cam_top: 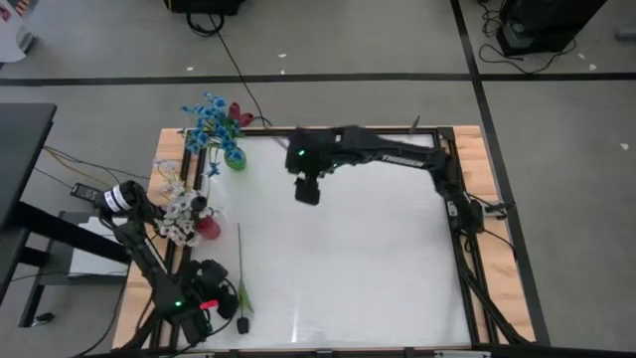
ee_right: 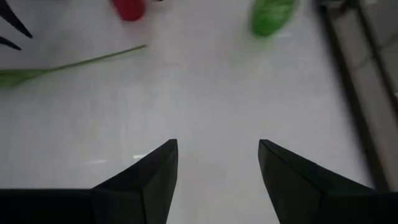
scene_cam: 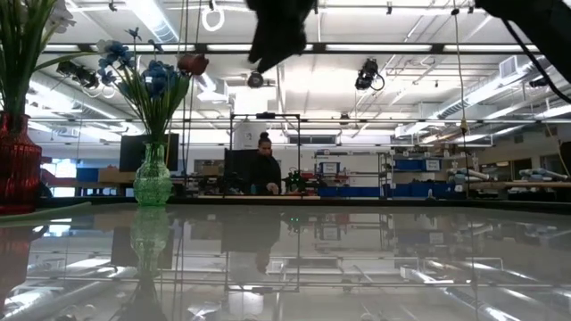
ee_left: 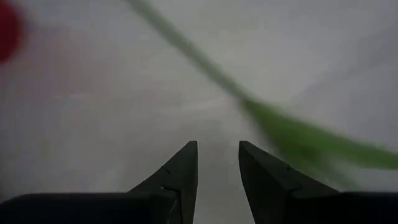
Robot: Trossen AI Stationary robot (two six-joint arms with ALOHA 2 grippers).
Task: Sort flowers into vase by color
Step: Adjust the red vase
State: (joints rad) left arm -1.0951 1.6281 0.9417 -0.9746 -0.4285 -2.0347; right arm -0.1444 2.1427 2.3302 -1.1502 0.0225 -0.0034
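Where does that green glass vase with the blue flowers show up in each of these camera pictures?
High view: the green vase stands near the table's far left corner.
Low view: it stands at the left, blue flowers rising from it.
Left wrist view: not in it.
Right wrist view: a green blur near the upper edge.
Shared landmark: the red vase nearby, also seen in the low view.

A big open lab or workshop — rows of ceiling lights (scene_cam: 375, 107), stocked shelves (scene_cam: 428, 174), a person (scene_cam: 265, 165) at a monitor (scene_cam: 236, 169) — behind the bench (scene_cam: 357, 259).
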